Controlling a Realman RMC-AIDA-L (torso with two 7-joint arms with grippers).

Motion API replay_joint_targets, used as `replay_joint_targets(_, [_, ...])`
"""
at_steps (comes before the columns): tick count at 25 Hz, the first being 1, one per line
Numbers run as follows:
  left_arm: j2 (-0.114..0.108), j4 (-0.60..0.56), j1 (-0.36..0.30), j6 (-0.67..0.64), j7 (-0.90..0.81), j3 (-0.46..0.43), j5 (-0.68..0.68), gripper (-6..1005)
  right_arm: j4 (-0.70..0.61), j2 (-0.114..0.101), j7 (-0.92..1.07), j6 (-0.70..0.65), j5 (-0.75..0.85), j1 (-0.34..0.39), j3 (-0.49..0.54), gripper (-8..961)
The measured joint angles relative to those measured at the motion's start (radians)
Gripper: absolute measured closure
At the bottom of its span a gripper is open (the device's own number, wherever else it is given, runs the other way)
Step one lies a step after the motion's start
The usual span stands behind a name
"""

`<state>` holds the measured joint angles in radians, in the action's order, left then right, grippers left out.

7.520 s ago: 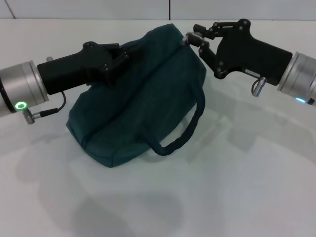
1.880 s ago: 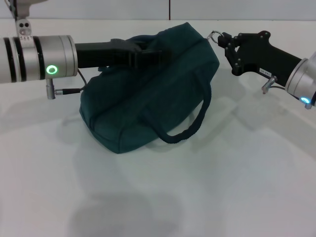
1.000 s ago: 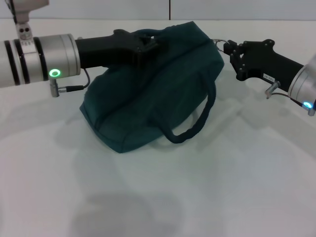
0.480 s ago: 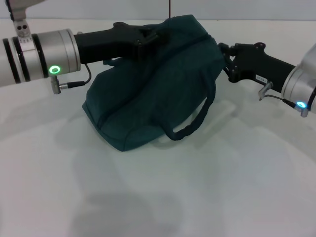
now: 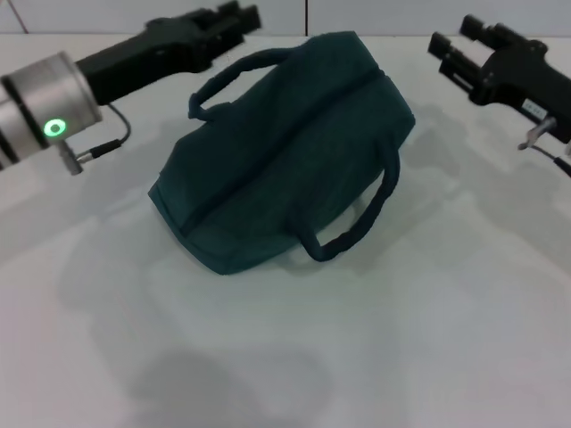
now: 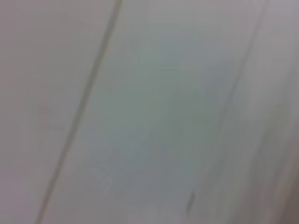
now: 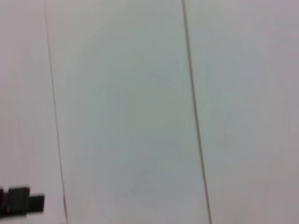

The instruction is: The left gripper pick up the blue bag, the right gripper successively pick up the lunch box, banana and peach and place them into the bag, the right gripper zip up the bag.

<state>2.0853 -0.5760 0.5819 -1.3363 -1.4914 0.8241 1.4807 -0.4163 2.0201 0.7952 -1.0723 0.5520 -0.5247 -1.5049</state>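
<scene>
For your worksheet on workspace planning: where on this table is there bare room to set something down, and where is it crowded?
Free: the wide table strip in front of the bag, and the patch to its right, below the right end effector. Crowded: the far edge, where the left end effector flanks the bag's other side.

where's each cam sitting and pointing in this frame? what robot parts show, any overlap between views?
Head view: on the robot's head, looking forward and down at the white table; shows the blue bag lying there, left gripper beyond its far left side, right gripper off its far right end, neither touching it.
Left wrist view: on the left wrist, facing a pale seamed surface; no bag, no robot parts.
Right wrist view: on the right wrist, facing a similar pale seamed surface; a dark part shows at one edge, unidentifiable.
Shared: both wrist views see only pale seamed surface; nothing matches the head view.
</scene>
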Motion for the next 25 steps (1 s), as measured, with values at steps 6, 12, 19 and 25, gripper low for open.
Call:
replay_joint_targets(6, [-0.017,0.018,-0.099,-0.212,0.136,-0.003,-0.153,645,-0.080,-0.065,0.174,-0.266,0.197,-0.003,-0.025,428])
replay_joint_targets(12, [-0.001,0.023,-0.202,-0.474,0.431,0.003,-0.098,335,-0.157,-0.099,0.284,-0.519,0.404,0.003,-0.002,280])
replay_joint_targets(19, [-0.002,0.073,-0.217,-0.499,0.491,-0.001,-0.097,286,-0.181,-0.081,0.281,-0.501,0.421,0.020,0.037,276])
replay_joint_targets(25, [-0.002,0.075,-0.219,-0.499,0.506,0.001,-0.096,286,-0.186,-0.048,0.247,-0.449,0.439,0.024,0.038,276])
